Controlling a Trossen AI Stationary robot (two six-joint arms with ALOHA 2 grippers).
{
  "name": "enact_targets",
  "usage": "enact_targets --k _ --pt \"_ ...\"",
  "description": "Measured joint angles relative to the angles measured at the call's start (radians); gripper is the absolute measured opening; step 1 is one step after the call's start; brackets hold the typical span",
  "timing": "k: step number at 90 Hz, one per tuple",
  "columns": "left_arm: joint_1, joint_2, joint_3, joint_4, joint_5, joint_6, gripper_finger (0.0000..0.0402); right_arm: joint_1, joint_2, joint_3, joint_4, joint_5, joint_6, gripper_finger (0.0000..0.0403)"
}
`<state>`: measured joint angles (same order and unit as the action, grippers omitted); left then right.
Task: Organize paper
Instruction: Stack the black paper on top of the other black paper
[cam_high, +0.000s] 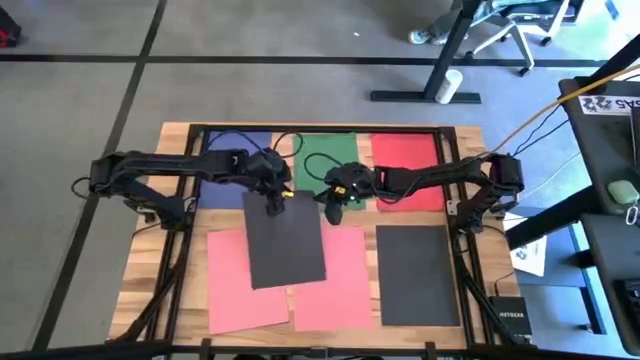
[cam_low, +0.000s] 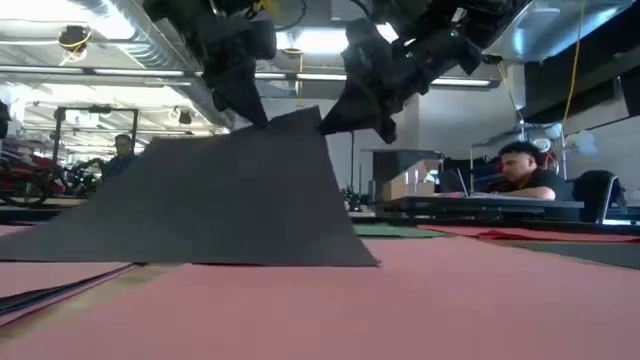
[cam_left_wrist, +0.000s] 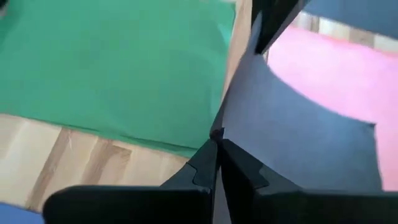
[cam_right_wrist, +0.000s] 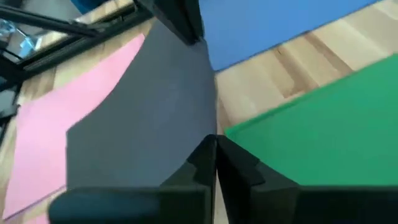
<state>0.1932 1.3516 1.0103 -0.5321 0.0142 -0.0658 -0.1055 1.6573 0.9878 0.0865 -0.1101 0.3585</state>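
Note:
A dark grey paper sheet (cam_high: 285, 242) lies over two salmon pink sheets (cam_high: 240, 285) (cam_high: 340, 285) at the table's middle, its far edge raised. My left gripper (cam_high: 275, 207) is shut on that edge near its left corner, and my right gripper (cam_high: 333, 208) is shut at its right corner. Blue (cam_high: 232, 152), green (cam_high: 322, 160) and red (cam_high: 405, 165) sheets lie flat along the far side. A second dark sheet (cam_high: 415, 275) lies flat at the near right. My left gripper pinches the dark sheet's far edge (cam_left_wrist: 231, 134) between its two fingers, near the far left corner, coming from above. That edge is lifted (cam_low: 262, 128) while the sheet's near part rests on the pink sheets. My right gripper pinches the same far edge at its right corner (cam_right_wrist: 198, 142) between its two fingers, coming from above and from the right. The corner (cam_low: 322, 110) is held up, and the sheet slopes down from it to the near edge (cam_low: 200, 262) on the pink paper.
Black frame rails (cam_high: 455, 215) run along the wooden table's sides, and cables (cam_high: 290, 150) lie over the far sheets. Bare wood (cam_high: 180, 240) shows at the left. In the low view, people (cam_low: 520, 170) sit in the room behind the table.

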Motion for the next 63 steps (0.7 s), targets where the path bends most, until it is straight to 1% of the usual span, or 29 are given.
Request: enact_targets --k 11,22,36,55,63 --pt "0.000 -0.003 0.000 -0.003 0.000 0.006 0.0002 0.001 0.000 0.000 0.010 -0.029 -0.004 0.0000" --pt "0.000 -0.003 0.000 -0.006 0.000 0.006 0.0001 0.001 0.000 0.000 0.037 -0.029 0.000 0.0001" --pt "0.000 -0.003 0.000 -0.005 0.000 -0.001 0.0000 0.000 0.000 0.000 0.044 0.013 0.010 0.0001" --pt "0.000 -0.003 0.000 0.000 0.000 -0.006 0.0000 -0.001 0.000 0.000 0.102 0.055 0.034 0.0001" --pt "-0.002 -0.003 0.000 0.001 0.000 -0.009 0.0000 -0.003 0.000 0.000 0.102 0.058 0.035 0.0001"
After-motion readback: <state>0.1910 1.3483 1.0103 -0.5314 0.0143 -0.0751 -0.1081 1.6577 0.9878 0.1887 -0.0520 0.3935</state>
